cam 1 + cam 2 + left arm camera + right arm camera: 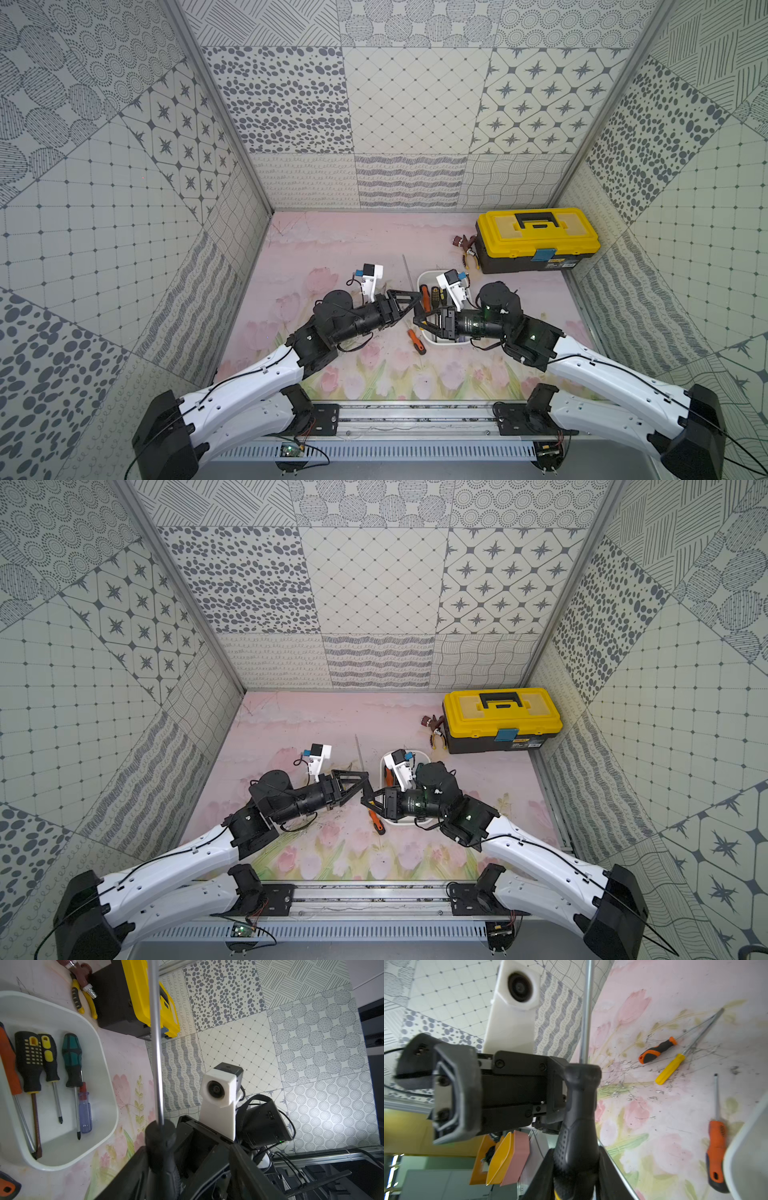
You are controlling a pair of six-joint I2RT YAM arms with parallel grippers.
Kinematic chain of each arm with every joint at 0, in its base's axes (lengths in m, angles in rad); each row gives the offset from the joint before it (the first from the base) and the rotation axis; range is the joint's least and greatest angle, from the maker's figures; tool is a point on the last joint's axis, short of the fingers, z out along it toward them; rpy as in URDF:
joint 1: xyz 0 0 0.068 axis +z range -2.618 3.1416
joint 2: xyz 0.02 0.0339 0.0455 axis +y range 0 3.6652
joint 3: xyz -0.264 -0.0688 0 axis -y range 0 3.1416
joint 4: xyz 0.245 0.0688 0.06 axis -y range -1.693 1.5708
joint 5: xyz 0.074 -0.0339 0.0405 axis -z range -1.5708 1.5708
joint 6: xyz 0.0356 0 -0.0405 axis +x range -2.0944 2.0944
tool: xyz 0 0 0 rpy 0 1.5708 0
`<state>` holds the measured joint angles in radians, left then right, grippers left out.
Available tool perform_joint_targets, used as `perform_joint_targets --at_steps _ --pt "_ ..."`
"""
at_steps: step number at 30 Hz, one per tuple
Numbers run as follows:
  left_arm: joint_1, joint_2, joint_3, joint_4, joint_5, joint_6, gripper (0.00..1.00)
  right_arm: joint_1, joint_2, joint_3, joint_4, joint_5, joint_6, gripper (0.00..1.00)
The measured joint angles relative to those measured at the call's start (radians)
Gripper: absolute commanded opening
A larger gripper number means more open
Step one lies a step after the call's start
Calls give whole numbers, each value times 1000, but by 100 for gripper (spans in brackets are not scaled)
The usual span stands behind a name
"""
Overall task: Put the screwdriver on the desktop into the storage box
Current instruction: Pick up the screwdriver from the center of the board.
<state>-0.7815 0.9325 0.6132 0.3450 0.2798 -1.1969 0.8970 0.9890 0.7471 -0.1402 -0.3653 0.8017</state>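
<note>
screwdriver [578,1118]: black handle, long shaft, above desktop [332,241] | storage box [104,1076]: white, holds several screwdrivers [31,1059]

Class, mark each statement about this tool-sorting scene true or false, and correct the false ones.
1. The yellow-lidded toolbox is closed. True.
2. The storage box is empty. False: it holds several screwdrivers.
3. An orange-and-black screwdriver lies on the desktop beside the storage box. True.
4. The pliers lie inside the storage box. False: they lie on the desktop by the yellow-lidded toolbox.
5. The black-handled screwdriver lies flat on the desktop. False: the right gripper holds it above the desktop.
</note>
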Motion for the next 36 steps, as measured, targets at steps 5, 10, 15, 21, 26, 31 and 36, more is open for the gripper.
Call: perform_joint_targets --at_steps 5,10,15,21,26,31,36 --pt "0 32 67 -140 -25 48 56 87 51 101 -168 193 -75 0" --pt "0 88 109 -229 -25 76 47 139 85 133 -248 309 -112 0" --pt "0 119 128 -282 -24 97 43 168 93 137 -288 357 -133 0" --pt "0 146 151 -331 -29 121 52 180 93 137 -307 369 -143 0" --pt "0 167 169 -372 -41 143 47 190 93 137 -314 372 -152 0" --pt "0 180 181 -403 -55 164 28 195 93 137 -319 373 -156 0" --pt "-1 182 188 -408 -51 173 5 197 99 137 -324 370 -164 0"
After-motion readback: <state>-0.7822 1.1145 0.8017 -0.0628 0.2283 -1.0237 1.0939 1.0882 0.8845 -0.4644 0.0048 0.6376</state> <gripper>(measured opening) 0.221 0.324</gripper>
